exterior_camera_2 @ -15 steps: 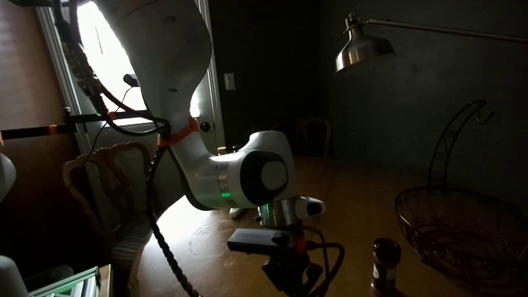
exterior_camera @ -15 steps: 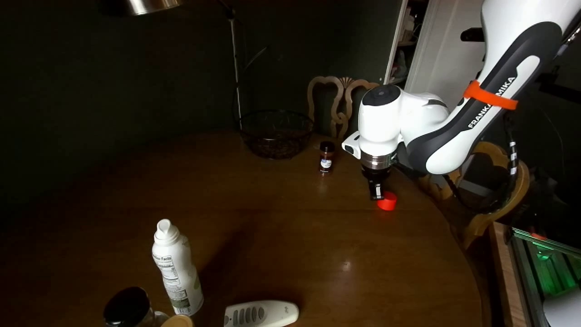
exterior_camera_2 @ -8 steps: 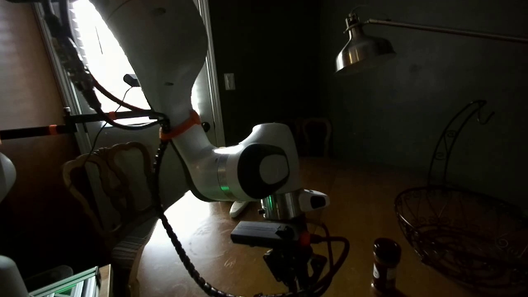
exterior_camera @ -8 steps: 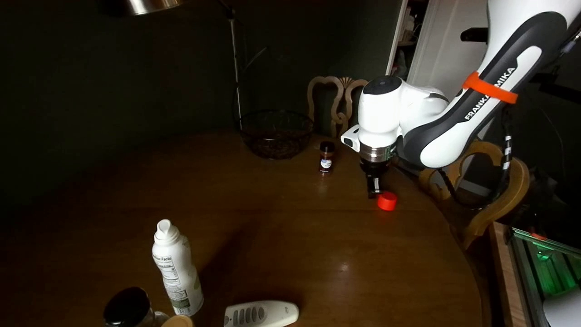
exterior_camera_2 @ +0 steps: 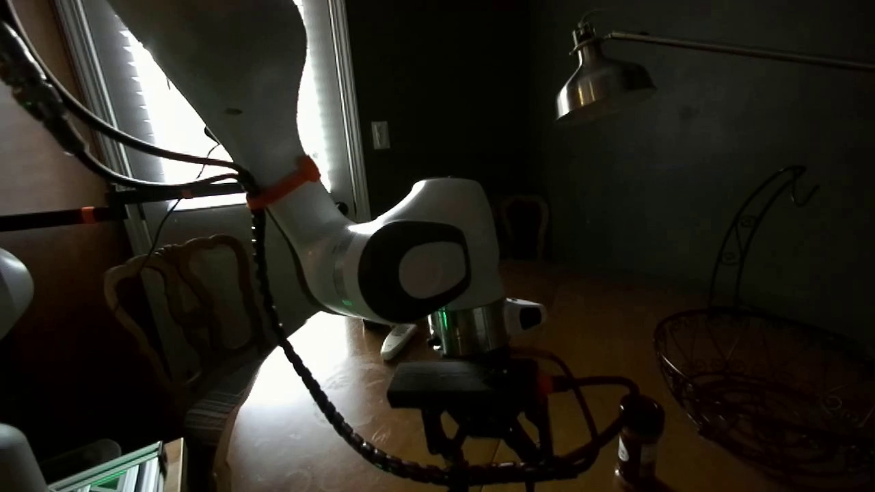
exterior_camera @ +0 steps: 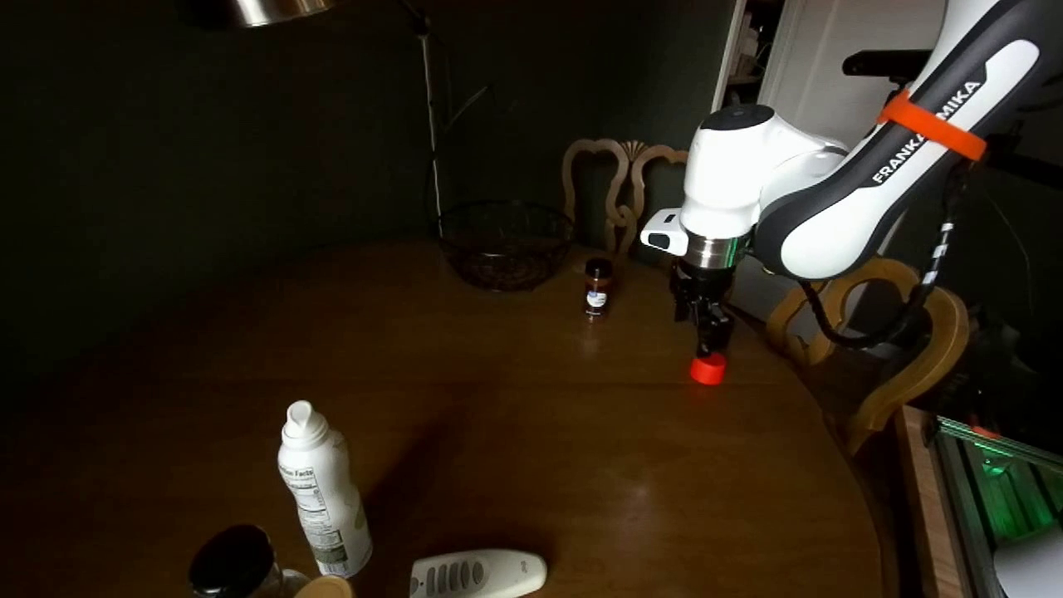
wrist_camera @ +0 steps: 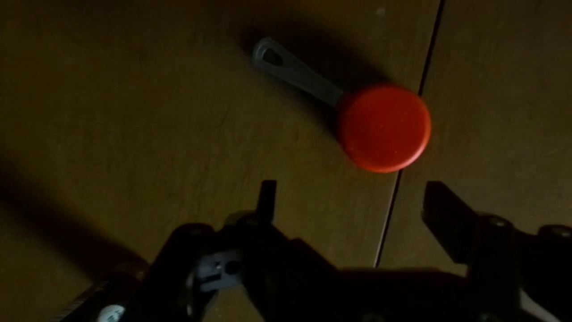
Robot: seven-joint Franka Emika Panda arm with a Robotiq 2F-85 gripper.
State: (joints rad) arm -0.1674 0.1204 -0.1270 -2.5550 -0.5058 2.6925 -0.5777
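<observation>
Where the brown wooden table point(wrist_camera: 134, 147) fills the wrist view, a tapering grey handle point(wrist_camera: 298, 75) sets a long axis slanting down rightward; below, the black two-fingered gripper point(wrist_camera: 351, 199) stands spread, holding nothing; ahead of its gap, right of centre and touching neither finger, lies the handle's short, round, red, plastic-looking cup point(wrist_camera: 385, 129).

It's a brown wooden table point(exterior_camera: 565, 448) split by a dark seam point(wrist_camera: 390, 210), and over that seam sits the red scoop point(wrist_camera: 384, 129), its grey handle point(wrist_camera: 301, 77) pointing away. Near the black wire basket point(exterior_camera: 502, 276) stands a dark-lidded spice jar point(exterior_camera: 597, 292); well apart, there's the white bottle point(exterior_camera: 324, 494) upright, a white remote point(exterior_camera: 490, 574) lying flat, a black-lidded jar point(exterior_camera: 235, 563) beside the bottle.
</observation>
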